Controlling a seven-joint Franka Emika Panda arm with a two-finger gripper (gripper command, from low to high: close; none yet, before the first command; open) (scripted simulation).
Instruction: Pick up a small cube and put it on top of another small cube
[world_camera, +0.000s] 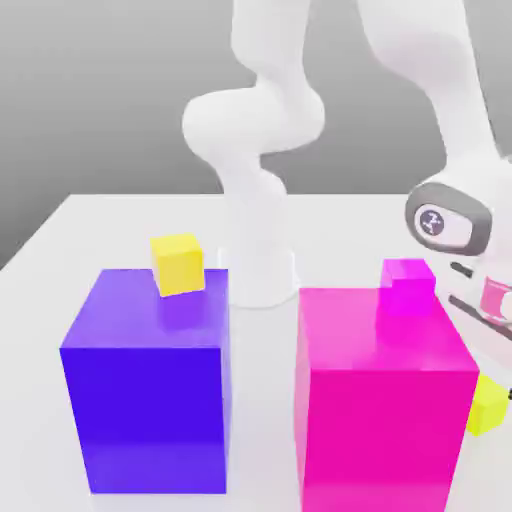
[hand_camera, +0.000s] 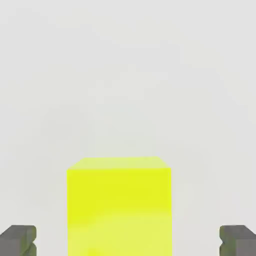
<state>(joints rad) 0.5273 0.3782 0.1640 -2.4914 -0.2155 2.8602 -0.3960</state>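
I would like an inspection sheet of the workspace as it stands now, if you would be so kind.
Surface: plain white table, no marks seen.
Small cubes: a yellow-green one on the table; a golden-yellow one seen at the blue block, a magenta one at the pink block; whether either rests on its block, I cannot tell.
Large blocks: blue, exterior view's left; pink, exterior view's right.
Clutter: nothing seen.
Gripper: open, one finger on each side of the yellow-green cube, not gripping it.
Cables: nothing seen.
Surroundings: plain grey backdrop.
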